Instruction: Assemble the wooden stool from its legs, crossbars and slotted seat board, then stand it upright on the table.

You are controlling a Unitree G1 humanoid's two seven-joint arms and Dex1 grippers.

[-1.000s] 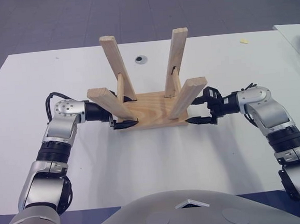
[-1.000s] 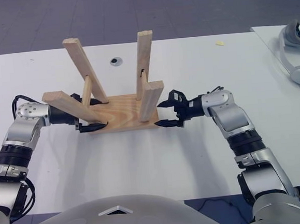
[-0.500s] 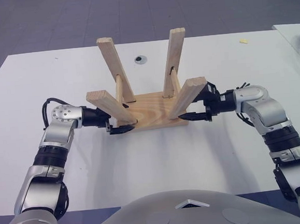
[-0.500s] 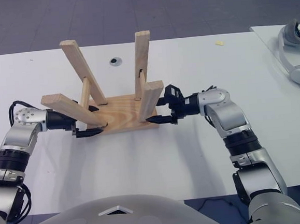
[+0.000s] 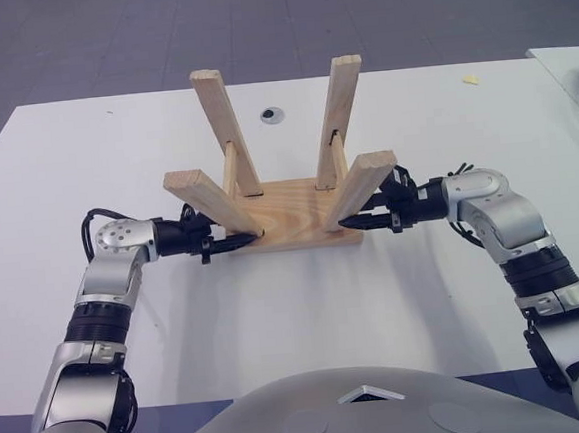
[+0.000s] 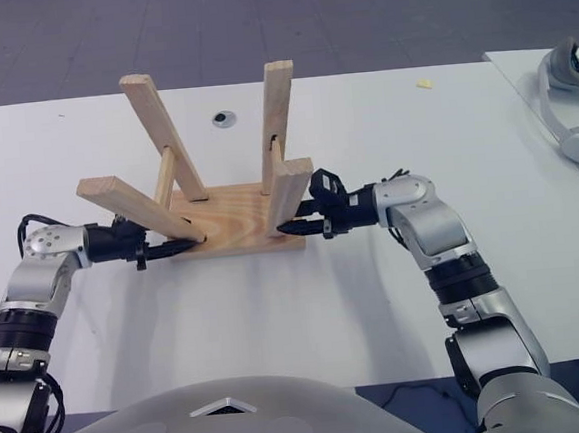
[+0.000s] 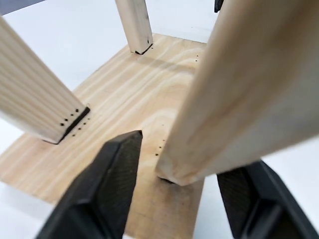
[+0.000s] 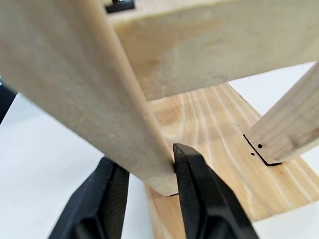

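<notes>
The wooden stool lies upside down on the white table, its seat board flat and four legs pointing up. A crossbar joins the left pair of legs and another crossbar joins the right pair. My left gripper is at the foot of the front-left leg. Its fingers straddle that leg, open, with a slim gap on one side. My right gripper is shut on the foot of the front-right leg, both fingers pressed against the wood.
A small round dark disc lies on the table behind the stool. A yellow scrap sits at the far right. A grey headset rests on the neighbouring table to the right. Bare tabletop stretches in front of the stool.
The right gripper moved inward to the front-right leg's foot, the left one slightly outward. The right one went from wide open to shut on its leg. The left one's fingers narrowed around its leg.
</notes>
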